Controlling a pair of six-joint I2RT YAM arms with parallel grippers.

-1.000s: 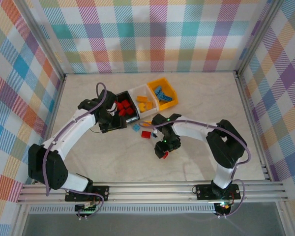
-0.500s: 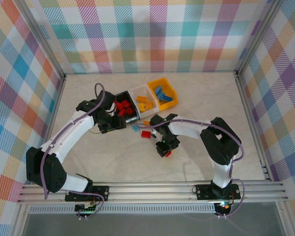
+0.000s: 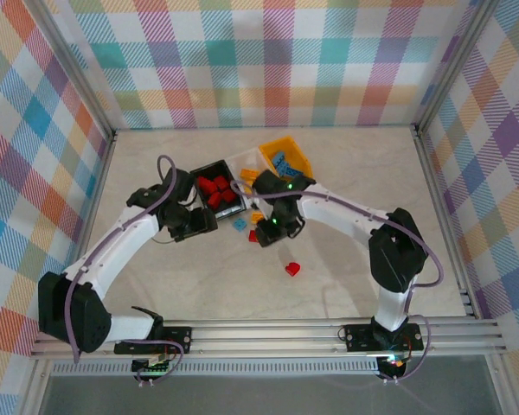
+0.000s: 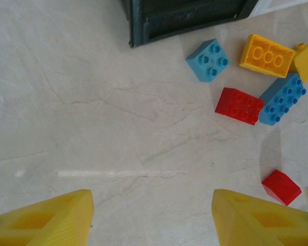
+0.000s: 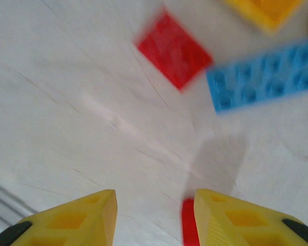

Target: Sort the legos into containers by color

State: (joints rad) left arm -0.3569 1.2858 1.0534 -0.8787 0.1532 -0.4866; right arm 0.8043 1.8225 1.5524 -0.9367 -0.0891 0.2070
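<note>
Black bin holds a pile of red bricks, and yellow bin holds blue ones. White bin is mostly hidden under the right arm. Loose bricks sit on the table near the black bin. Left gripper and right gripper are both partly open, holding nothing. Right wrist view's blurry.

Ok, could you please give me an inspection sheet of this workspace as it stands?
Surface: pale marble-look tabletop, flat.
Job's things: black plastic bin holds red studded bricks; yellow-orange plastic bin holds blue bricks; white plastic bin between them, partly hidden by the right arm. Loose nearby: light blue square brick, orange brick, red brick; a small red brick lies apart.
Clutter: nothing seen.
Hands: left hand partly open, empty; right hand partly open, empty.
Cables: purple cable along each arm.
Surroundings: multicoloured plaid walls; aluminium frame rail at the near edge.
</note>
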